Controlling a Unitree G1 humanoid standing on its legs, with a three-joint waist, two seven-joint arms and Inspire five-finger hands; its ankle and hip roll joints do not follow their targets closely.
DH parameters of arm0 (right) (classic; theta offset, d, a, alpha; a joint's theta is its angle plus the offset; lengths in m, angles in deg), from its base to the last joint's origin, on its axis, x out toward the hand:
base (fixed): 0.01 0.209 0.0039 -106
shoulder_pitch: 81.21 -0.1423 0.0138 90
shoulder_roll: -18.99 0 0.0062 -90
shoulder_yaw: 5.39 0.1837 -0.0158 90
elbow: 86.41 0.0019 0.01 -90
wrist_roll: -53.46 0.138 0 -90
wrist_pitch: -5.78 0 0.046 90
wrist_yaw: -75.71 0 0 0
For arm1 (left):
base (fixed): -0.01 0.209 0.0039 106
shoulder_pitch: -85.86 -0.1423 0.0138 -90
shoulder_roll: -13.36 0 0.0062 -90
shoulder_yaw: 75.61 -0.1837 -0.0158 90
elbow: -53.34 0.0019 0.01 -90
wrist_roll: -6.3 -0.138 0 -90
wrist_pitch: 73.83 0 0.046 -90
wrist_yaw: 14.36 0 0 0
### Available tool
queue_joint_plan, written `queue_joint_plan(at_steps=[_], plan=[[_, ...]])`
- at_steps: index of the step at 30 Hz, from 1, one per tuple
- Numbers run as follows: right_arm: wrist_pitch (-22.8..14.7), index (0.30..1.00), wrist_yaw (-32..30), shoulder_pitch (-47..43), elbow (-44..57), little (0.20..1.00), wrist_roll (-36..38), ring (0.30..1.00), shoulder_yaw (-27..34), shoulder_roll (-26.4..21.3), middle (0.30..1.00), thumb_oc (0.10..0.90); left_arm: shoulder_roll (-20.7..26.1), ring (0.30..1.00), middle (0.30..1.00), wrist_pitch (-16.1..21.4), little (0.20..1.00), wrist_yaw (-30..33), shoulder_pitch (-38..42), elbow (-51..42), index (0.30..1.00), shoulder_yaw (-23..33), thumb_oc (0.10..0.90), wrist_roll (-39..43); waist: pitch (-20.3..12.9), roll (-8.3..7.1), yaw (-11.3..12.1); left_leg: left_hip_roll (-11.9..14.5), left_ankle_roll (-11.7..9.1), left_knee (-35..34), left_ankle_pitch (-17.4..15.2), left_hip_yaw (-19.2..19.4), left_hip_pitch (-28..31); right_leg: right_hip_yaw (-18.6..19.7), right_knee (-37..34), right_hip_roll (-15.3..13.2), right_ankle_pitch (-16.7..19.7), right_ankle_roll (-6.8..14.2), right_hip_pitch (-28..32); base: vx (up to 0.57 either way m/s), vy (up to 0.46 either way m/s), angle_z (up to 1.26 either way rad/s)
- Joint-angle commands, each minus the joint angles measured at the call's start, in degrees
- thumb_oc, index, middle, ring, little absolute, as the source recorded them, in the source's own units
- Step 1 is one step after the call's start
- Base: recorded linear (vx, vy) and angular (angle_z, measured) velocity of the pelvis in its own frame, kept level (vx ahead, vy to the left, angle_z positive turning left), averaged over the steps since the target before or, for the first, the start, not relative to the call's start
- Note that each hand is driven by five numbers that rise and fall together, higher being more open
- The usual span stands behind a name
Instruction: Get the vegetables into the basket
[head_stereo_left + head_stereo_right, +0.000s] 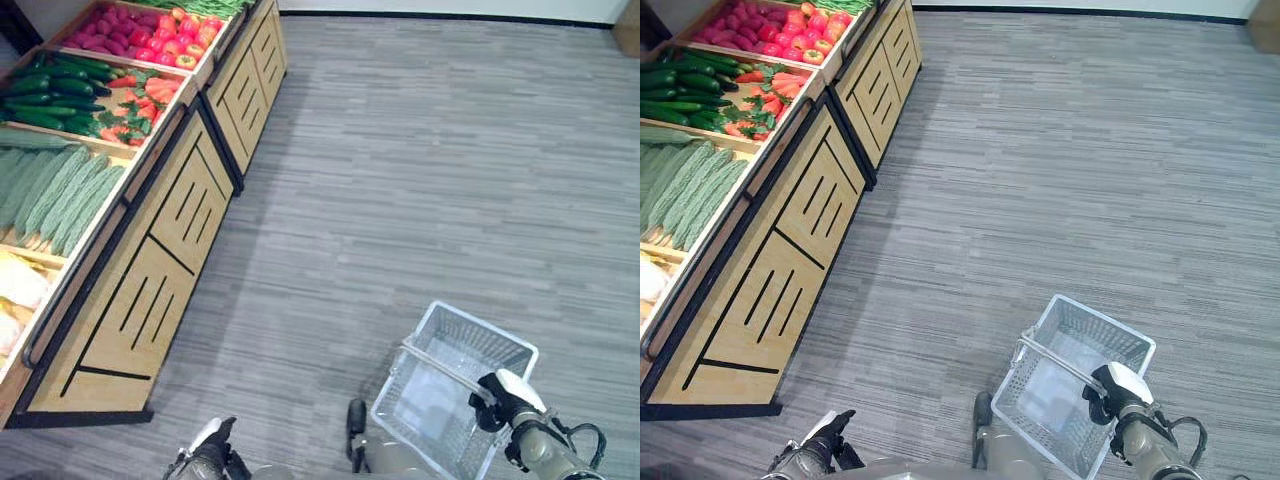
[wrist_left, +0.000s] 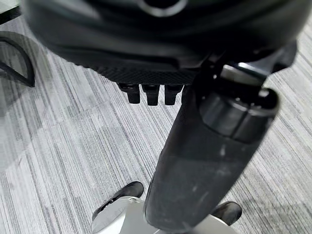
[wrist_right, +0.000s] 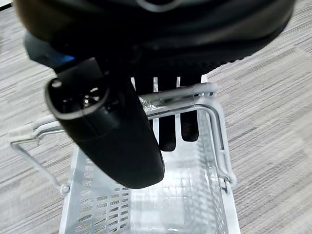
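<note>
A pale grey plastic basket [image 1: 455, 385] hangs above the grey striped carpet [image 1: 420, 170], carried by the robot's right hand [image 1: 500, 398], whose fingers [image 3: 168, 131] are hooked over the basket's two metal handles [image 3: 180, 97] and clench them from above, the thumb lying in front. Nothing can be seen lying in the basket; its mesh floor shows bare in the right wrist view. The vegetables sit well apart from it, in a sloping wooden display stand [image 1: 175, 230] along the robot's left: dark green cucumbers [image 1: 50, 95], pale ridged gourds [image 1: 55, 190], carrots [image 1: 140, 100] with leafy tops, tomatoes [image 1: 185, 40], reddish-purple roots [image 1: 110, 30] and, at the near end, pale yellow produce [image 1: 20, 290] that is too cropped to name. The left hand [image 1: 205, 455] hangs low at the bottom edge of the head views, away from both stand and basket, holding nothing; in its own wrist view the fingers [image 2: 151, 92] appear as short tips under the palm, and the hand is wide open.
</note>
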Motion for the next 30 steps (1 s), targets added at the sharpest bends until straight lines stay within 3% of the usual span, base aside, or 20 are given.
queue_joint_plan(at_steps=[1, 3, 4, 6, 7, 9, 11, 15, 17, 20, 23, 26, 30], plan=[[-1.61, 0.300, -4.16, 0.02, 2.32, 0.300, 1.41, 0.300, 3.64, -4.74, 0.300, 0.400, 1.06, 1.000, 1.000, 0.01, 1.000, 1.75, 1.63, -1.78, 1.000, -2.51, 0.900, -0.81, 2.20, -1.94, -0.32, 0.62, 1.96, -4.87, 7.46, 7.73, -5.39, 2.66, 4.63, -6.83, -1.46, 7.44, 0.94, -0.01, 0.032, 0.86], [-1.53, 0.300, -5.12, 0.36, 2.36, 0.300, 1.62, 0.300, 4.63, -5.37, 0.300, 0.400, 1.22, 1.000, 1.000, 0.06, 1.000, 2.25, 2.65, -2.21, 1.000, -3.63, 0.900, -1.49, 3.00, -1.98, -0.36, 2.49, 2.00, -8.62, 6.80, 12.91, -9.95, 0.44, 4.22, -9.01, -2.25, 8.28, 2.42, 0.04, 0.062, 1.07], [-1.63, 0.300, -5.26, 0.43, 2.69, 0.300, 1.75, 0.300, 4.89, -5.31, 0.300, 0.400, 1.25, 1.000, 1.000, -0.01, 1.000, 2.34, 2.86, -2.16, 1.000, -3.84, 0.900, -1.71, 3.08, -2.08, -0.28, 3.01, 2.03, -9.29, 7.09, 13.52, -11.00, 0.30, 4.39, -9.39, -1.93, 8.43, 2.14, 0.08, 0.120, 1.20], [-1.56, 0.300, -6.23, 0.17, 0.81, 0.300, 2.05, 0.300, 5.30, -5.03, 0.300, 0.400, 1.47, 1.000, 1.000, -0.11, 1.000, 2.68, 3.40, -2.03, 1.000, -4.57, 0.900, -3.19, 2.98, -1.34, 0.27, 5.95, 0.78, -12.95, 12.15, 17.81, -14.53, -0.41, 4.09, -10.41, -2.30, 9.13, 4.28, 0.20, 0.263, 0.88], [-1.43, 0.300, -6.08, 0.09, 0.50, 0.300, 1.86, 0.300, 5.10, -4.79, 0.300, 0.400, 1.52, 1.000, 1.000, -0.18, 1.000, 2.70, 3.20, -1.89, 1.000, -4.64, 0.900, -3.51, 2.90, -1.46, 0.46, 6.36, 0.66, -12.69, 12.19, 18.13, -14.12, -0.32, 4.04, -10.65, -2.39, 9.28, 4.83, 0.25, 0.324, 0.21], [-1.47, 0.300, -5.96, 0.07, 0.19, 0.300, 1.74, 0.300, 4.90, -4.26, 0.300, 0.400, 1.57, 1.000, 1.000, -0.24, 1.000, 2.68, 2.90, -1.50, 1.000, -4.50, 0.900, -3.88, 2.58, -1.54, 0.51, 6.02, 0.91, -12.84, 11.24, 18.62, -13.13, 0.02, 3.91, -10.81, -2.83, 9.71, 5.50, 0.15, 0.227, -0.29], [-1.22, 0.300, -5.90, -0.13, -2.97, 0.300, 1.54, 0.300, 4.67, -2.52, 0.300, 0.400, 2.04, 1.000, 1.000, -0.29, 1.000, 2.92, 2.47, -1.33, 1.000, -3.93, 0.900, -4.28, 1.51, -2.39, 1.05, 4.08, 2.01, -12.80, 9.86, 19.69, -12.67, 0.97, 3.03, -12.88, -1.78, 10.95, 6.76, 0.18, 0.357, -0.32], [-0.98, 0.300, -5.40, -1.75, -5.94, 0.300, 0.97, 0.300, 3.61, -0.06, 0.300, 0.400, 3.08, 1.000, 1.000, -0.13, 1.000, 2.72, 2.25, -0.76, 1.000, -2.62, 0.900, -3.96, 1.40, -5.27, 2.02, 1.28, 4.33, -10.83, 6.50, 21.87, -12.17, 3.08, 2.56, -15.83, 2.67, 13.09, 6.94, 0.10, 0.242, -0.10], [-0.98, 0.300, -5.40, -1.75, -5.95, 0.300, 0.97, 0.300, 3.60, -0.06, 0.300, 0.400, 3.08, 1.000, 1.000, -0.13, 1.000, 2.72, 2.25, -0.76, 1.000, -2.62, 0.900, -3.96, 1.33, -5.28, 2.04, 1.30, 4.33, -10.82, 6.50, 21.89, -12.24, 3.11, 2.55, -15.82, 2.69, 13.08, 6.86, 0.04, 0.104, -0.20], [-0.65, 0.300, -5.19, -3.79, -8.33, 0.300, 0.44, 0.300, 2.03, 2.06, 0.300, 0.400, 4.47, 1.000, 1.000, -0.23, 1.000, 2.84, 2.54, -0.38, 1.000, -0.71, 0.900, -2.72, 1.26, -7.90, 3.22, -1.38, 6.37, -9.92, 3.61, 22.30, -11.53, 5.26, 3.54, -17.79, 9.09, 14.88, 6.50, 0.11, 0.267, 0.04], [-0.55, 0.300, -5.05, -4.44, -9.35, 0.300, 0.50, 0.300, 1.65, 2.95, 0.300, 0.400, 4.88, 1.000, 1.000, -0.29, 1.000, 2.92, 2.36, -0.12, 1.000, -0.33, 0.900, -2.56, 1.13, -7.87, 3.57, -2.50, 7.58, -10.49, 2.79, 22.02, -10.47, 6.49, 7.16, -17.77, 9.92, 14.89, 5.93, 0.08, 0.237, -0.06], [-0.71, 0.300, -4.89, -4.80, -9.07, 0.300, 0.42, 0.300, 0.98, 3.48, 0.300, 0.400, 5.14, 1.000, 1.000, -0.36, 1.000, 2.75, 2.17, 0.15, 1.000, -0.09, 0.900, -2.53, 1.06, -7.49, 3.13, -3.19, 8.10, -12.22, 2.52, 21.31, -8.36, 8.94, 9.73, -15.83, 9.90, 14.29, 3.96, 0.10, 0.165, 0.04], [-1.19, 0.300, -4.97, -5.52, -9.53, 0.300, 0.21, 0.300, -0.26, 3.49, 0.300, 0.400, 5.01, 1.000, 1.000, 0.01, 1.000, 2.53, 2.31, 0.46, 1.000, -0.15, 0.900, -1.76, 1.40, -6.31, 2.27, -3.69, 8.36, -13.90, 2.28, 19.57, -6.20, 11.49, 8.44, -11.16, 5.27, 13.15, -0.06, 0.11, 0.086, 0.16]])
